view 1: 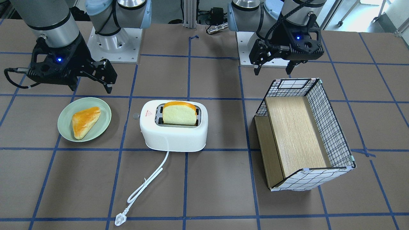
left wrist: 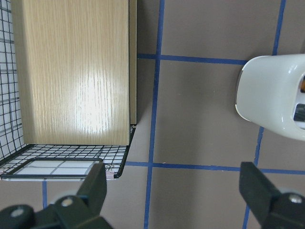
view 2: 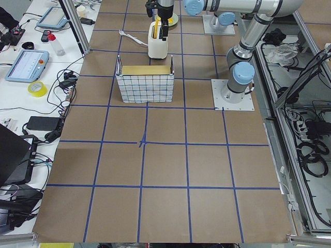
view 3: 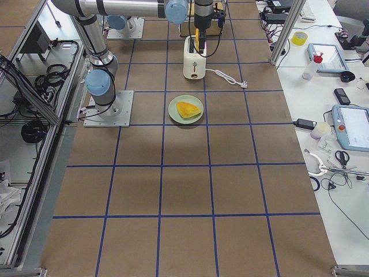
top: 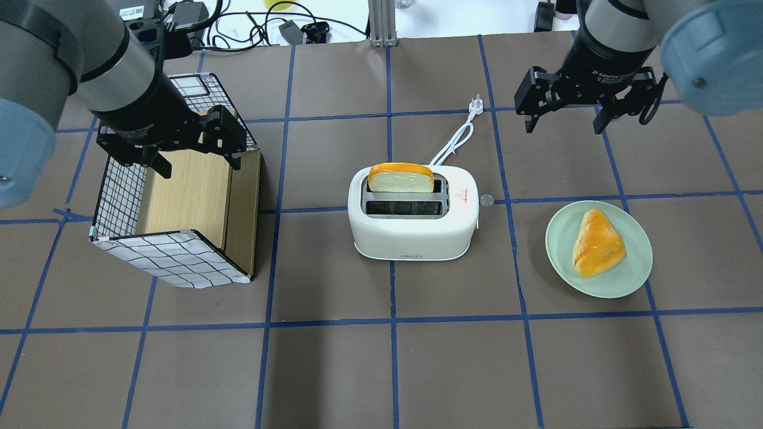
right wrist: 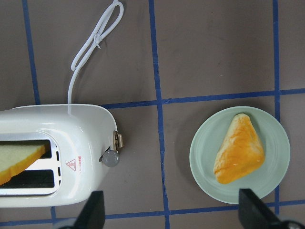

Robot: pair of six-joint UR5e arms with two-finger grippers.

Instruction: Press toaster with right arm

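The right arm reaches forward with its wrist turned downward, and the right hand hangs in the air with both fingers spread wide, gripping nothing. The left arm is posed alike, the left hand pointing down too, its fingers wide apart and empty, well apart from the right hand.

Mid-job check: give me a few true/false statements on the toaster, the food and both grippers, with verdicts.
1. A slice stands in one toaster slot. True.
2. The right gripper touches the toaster. False: it hovers apart from it, jaws open.
3. A pastry lies on the plate. True.
4. The left gripper is shut. False: its jaws are open.
5. The plug sits in a socket. False: it lies loose on the table.
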